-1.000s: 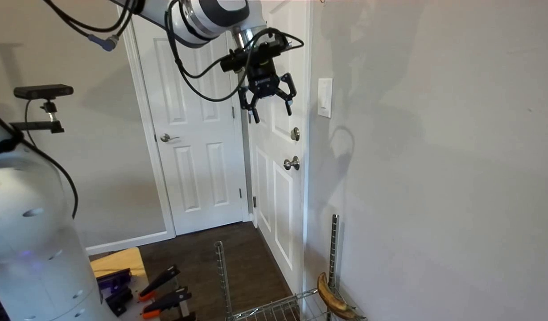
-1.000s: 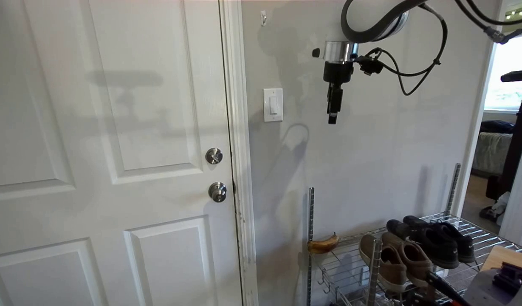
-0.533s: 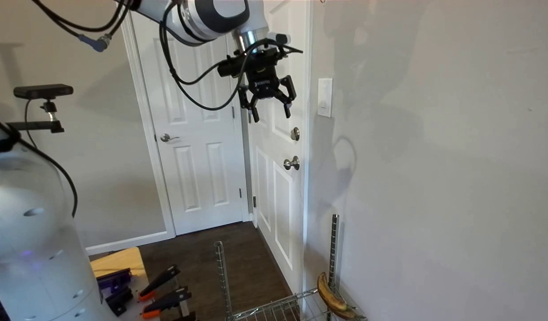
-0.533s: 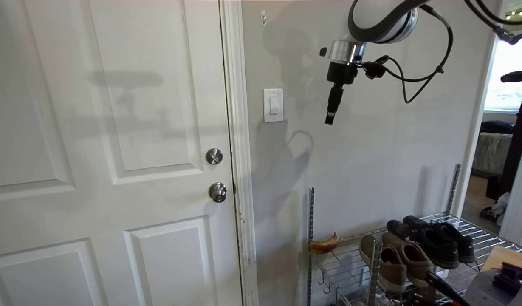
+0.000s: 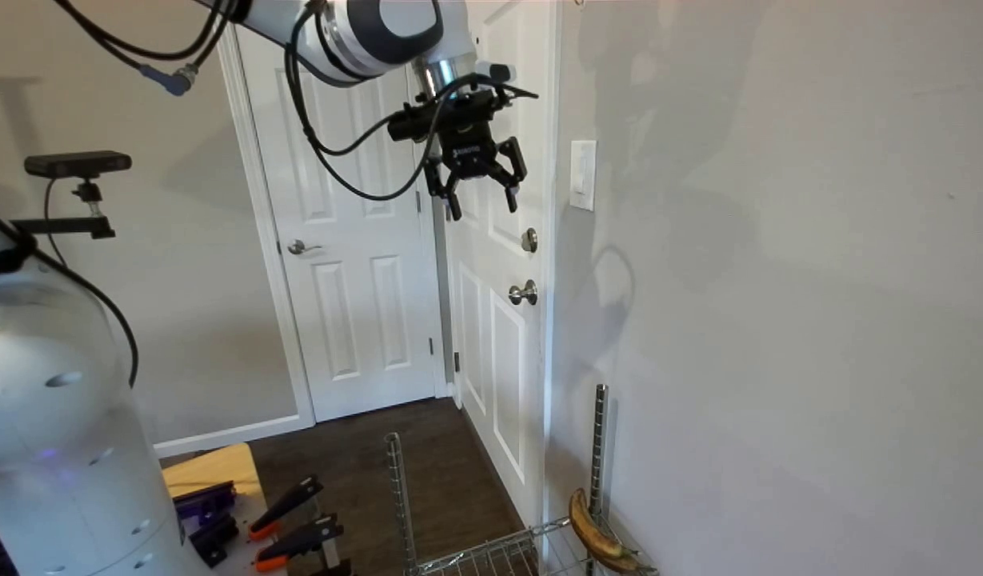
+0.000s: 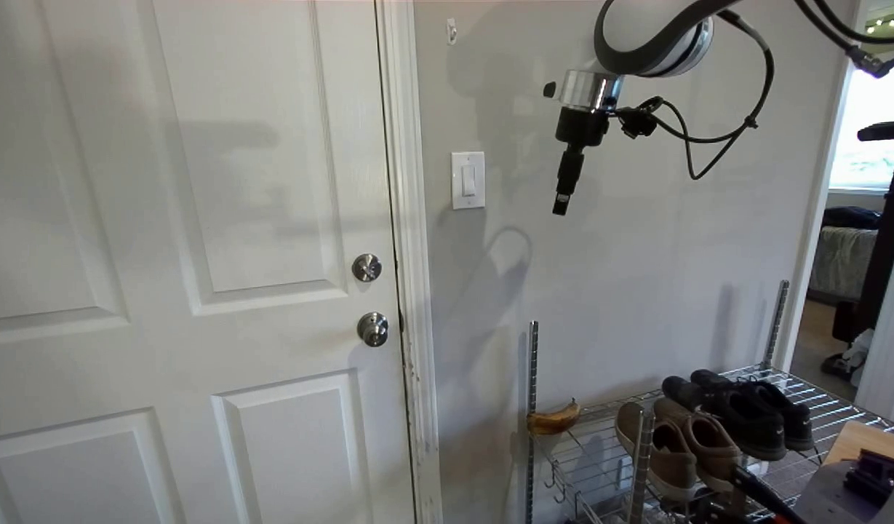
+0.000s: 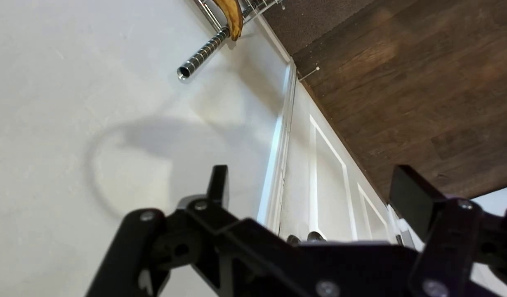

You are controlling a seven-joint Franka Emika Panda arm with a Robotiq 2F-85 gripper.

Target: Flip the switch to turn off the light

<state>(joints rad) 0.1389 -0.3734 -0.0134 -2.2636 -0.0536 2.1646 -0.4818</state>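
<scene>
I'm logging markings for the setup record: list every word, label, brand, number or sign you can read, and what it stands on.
"ROBOTIQ", small and slightly soft, on the body of the gripper in an exterior view.
Pale marks on the black-and-orange clamps: too small to read.
On the white wall-switch plate: no lettering visible.
No other text can be read.

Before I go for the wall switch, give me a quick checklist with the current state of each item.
1. Switch visible: ok, in both exterior views.
2. Switch in wrist view: not ok, does not show.
3. Claw empty: ok, holding nothing.
4. Claw shape: probably not ok for pressing; it stands open.
5. Claw aim: not ok, pointing mostly downward.
6. Switch position, on or off: cannot tell.
</scene>
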